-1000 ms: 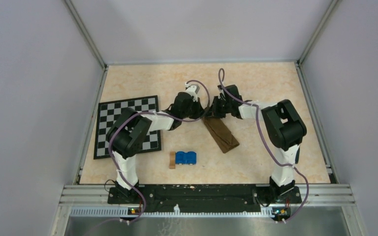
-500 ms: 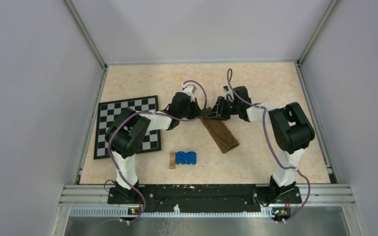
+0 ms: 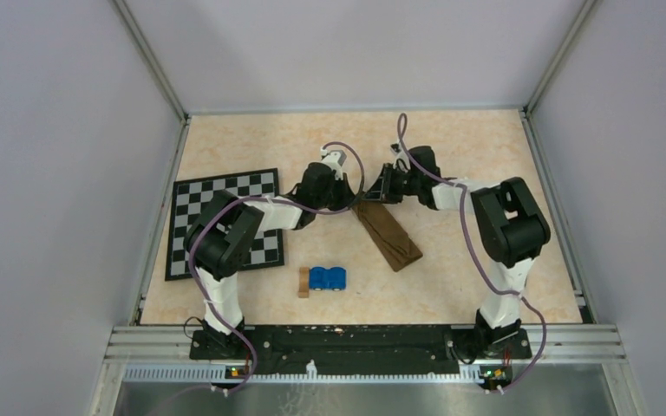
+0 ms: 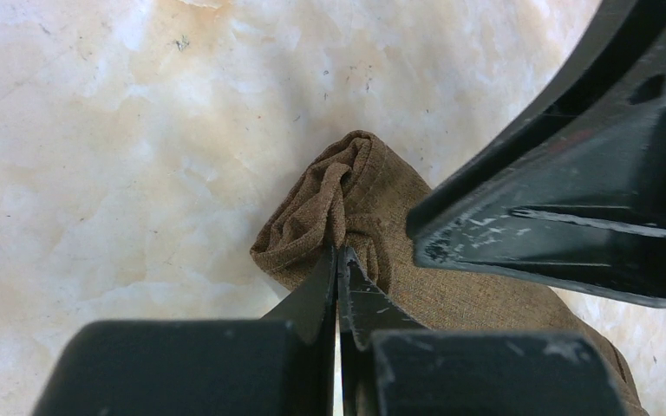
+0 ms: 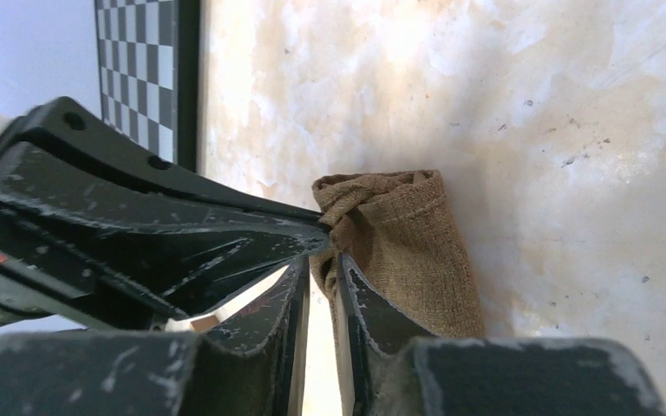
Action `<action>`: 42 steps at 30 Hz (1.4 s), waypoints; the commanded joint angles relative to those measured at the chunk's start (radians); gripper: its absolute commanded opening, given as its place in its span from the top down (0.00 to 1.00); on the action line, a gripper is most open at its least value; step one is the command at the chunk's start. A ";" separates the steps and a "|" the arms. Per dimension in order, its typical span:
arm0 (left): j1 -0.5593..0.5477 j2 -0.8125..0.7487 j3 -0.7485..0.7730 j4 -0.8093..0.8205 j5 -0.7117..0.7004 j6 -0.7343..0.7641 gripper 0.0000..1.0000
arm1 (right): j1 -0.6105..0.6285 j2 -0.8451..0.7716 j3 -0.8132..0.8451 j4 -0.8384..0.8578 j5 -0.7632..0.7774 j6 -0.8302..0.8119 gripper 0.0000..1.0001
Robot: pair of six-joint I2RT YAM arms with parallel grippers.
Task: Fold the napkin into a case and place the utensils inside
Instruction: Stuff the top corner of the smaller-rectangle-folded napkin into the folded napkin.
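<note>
The case [image 3: 388, 234], slanting to the right of the checkered mat [image 3: 225, 221], is pinched at its bunched end by the left gripper [image 4: 338, 260], the right gripper [image 5: 321, 264] narrowly parted there, its hold unclear, so a tug could unravel the folds.

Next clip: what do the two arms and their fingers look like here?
The left arm and right arm match: white links between bulky black joint housings, on black bases. A purple cable loops loosely along each. The fingers are black, tapered blades, scuffed with pale scratches.
</note>
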State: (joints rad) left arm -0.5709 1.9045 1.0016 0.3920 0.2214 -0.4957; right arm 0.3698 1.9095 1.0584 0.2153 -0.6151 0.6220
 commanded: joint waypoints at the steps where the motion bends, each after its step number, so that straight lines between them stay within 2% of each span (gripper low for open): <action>1: -0.002 -0.054 -0.009 0.041 0.033 0.007 1.00 | 0.032 0.048 0.047 0.043 0.006 0.001 0.86; 3: -0.002 -0.053 -0.008 0.046 0.040 0.005 1.00 | 0.040 0.064 0.045 0.064 0.002 0.015 0.90; 5: -0.002 -0.052 -0.004 0.049 0.048 -0.002 1.00 | 0.054 0.071 0.044 0.087 -0.005 0.038 0.99; 9: -0.002 -0.042 0.010 0.096 0.096 -0.069 1.00 | 0.111 0.107 0.036 0.131 0.020 0.103 1.00; 12: -0.003 -0.044 0.011 0.131 0.134 -0.123 1.00 | 0.106 0.154 0.001 0.236 0.052 0.138 1.00; 15: 0.000 -0.046 -0.020 0.138 0.142 -0.160 1.00 | 0.071 0.148 0.003 0.237 -0.001 0.136 0.88; 19: 0.006 -0.065 -0.074 0.121 0.099 -0.121 1.00 | 0.022 -0.009 -0.046 0.166 -0.040 0.101 0.70; 25: 0.006 -0.064 -0.066 0.082 0.106 -0.082 1.00 | -0.023 -0.112 -0.097 0.091 -0.061 0.038 0.64; 27: 0.007 -0.066 -0.064 0.081 0.107 -0.078 1.00 | -0.023 -0.101 -0.100 0.085 -0.054 0.023 0.69; 30: 0.005 -0.073 -0.060 0.073 0.108 -0.074 1.00 | -0.023 -0.070 -0.100 0.106 -0.056 0.029 0.91; 32: 0.005 -0.081 -0.060 0.068 0.106 -0.068 1.00 | -0.020 -0.056 -0.096 0.107 -0.037 0.028 1.00; 42: 0.005 -0.080 -0.060 0.072 0.112 -0.077 1.00 | 0.020 0.020 -0.074 0.129 -0.028 0.041 1.00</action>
State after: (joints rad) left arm -0.5629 1.8690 0.9367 0.4385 0.3119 -0.5762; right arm 0.3557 1.9076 0.9623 0.3061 -0.6479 0.6731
